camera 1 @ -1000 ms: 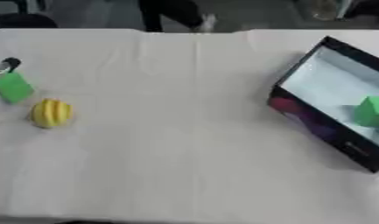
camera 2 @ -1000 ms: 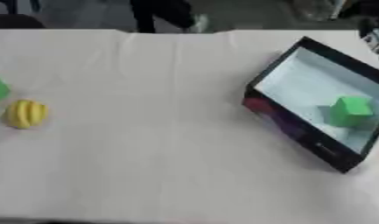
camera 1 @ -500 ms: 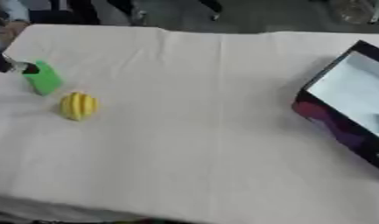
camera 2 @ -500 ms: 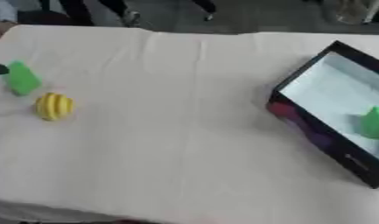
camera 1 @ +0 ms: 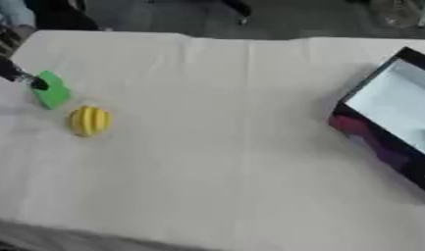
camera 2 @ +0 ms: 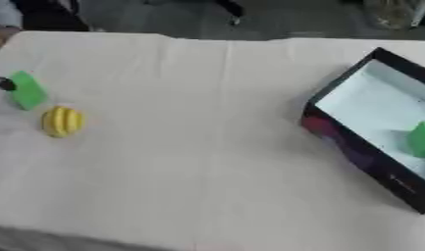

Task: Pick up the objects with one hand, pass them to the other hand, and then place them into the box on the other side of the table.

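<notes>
A green block (camera 1: 50, 90) lies at the table's left edge. A dark fingertip of my left hand (camera 1: 11, 72) hovers above its left side; the rest of the hand is out of frame. Just right of and below the block sits a yellow ribbed ball (camera 1: 88, 120). The black box (camera 2: 335, 128) with a white inside stands at the right, and a green block (camera 2: 421, 139) rests in it. My right hand shows in no view.
A white cloth (camera 1: 224, 147) covers the table. Its far edge runs along the top, with dark floor and a person's legs beyond. The front edge shows at the lower left.
The whole picture has shifted right, so the camera has turned left. The green block, ball and box keep their places on the cloth.
</notes>
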